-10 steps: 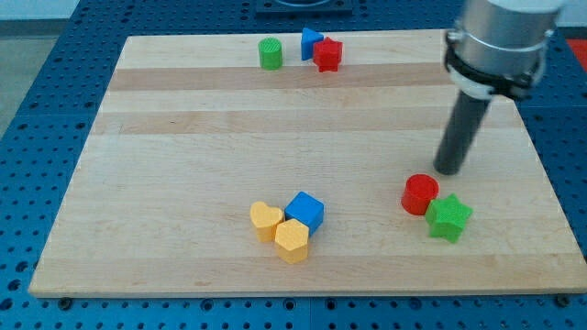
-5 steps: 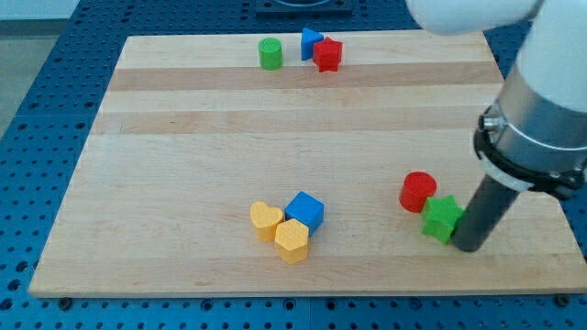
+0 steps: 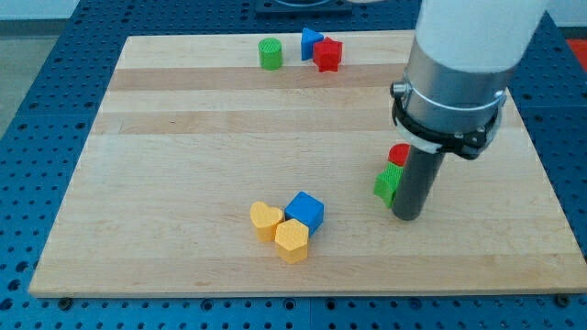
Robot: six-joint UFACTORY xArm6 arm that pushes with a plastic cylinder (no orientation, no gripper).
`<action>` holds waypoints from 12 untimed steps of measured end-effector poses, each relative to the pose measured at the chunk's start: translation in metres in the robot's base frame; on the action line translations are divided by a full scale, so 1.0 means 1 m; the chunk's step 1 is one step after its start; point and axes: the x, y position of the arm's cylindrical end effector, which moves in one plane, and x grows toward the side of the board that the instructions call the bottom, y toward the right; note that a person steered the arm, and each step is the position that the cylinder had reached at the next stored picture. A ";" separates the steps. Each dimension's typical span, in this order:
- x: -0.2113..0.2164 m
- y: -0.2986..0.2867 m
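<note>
No jaws on your rig, only the rod. My tip (image 3: 408,215) sits toward the board's (image 3: 183,137) right edge, pressed against the green block (image 3: 387,183), which it half hides; the red block (image 3: 399,154) is directly above it. Blue cube (image 3: 305,211) and two yellow blocks (image 3: 279,229) cluster near the bottom edge.

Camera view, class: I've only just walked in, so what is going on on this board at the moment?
My tip sits at the view's right, pressed against a green block with a red block just above it; the rod hides part of both. A blue cube and two yellow blocks cluster near the bottom. A green cylinder, blue block and red block stand along the top.
</note>
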 end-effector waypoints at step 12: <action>-0.186 -0.055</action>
